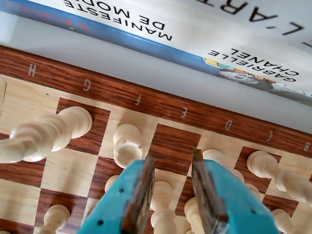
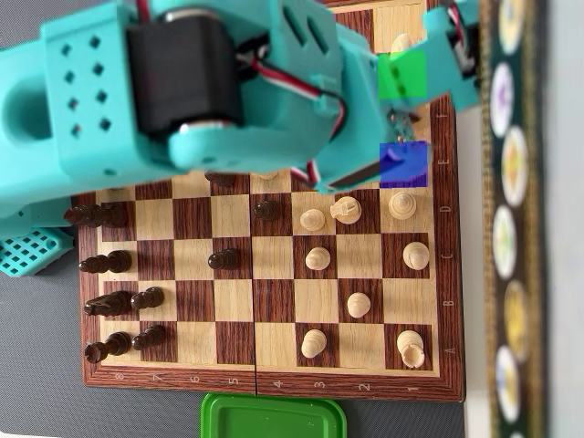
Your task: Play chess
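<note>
Fingers [image 1: 171, 195], held narrowly parted and empty above the crowded white pieces [image 1: 163, 207] near the chessboard [image 1: 161, 105] edge, are judged likely to topple neighbouring pieces on descent.

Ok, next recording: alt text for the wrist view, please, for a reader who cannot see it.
The teal two-finger gripper hangs open over a wooden chessboard, its fingers either side of a cream wooden pawn. More cream chess pieces stand around it. Beyond the lettered border, a white book lies along the board's edge.
</note>
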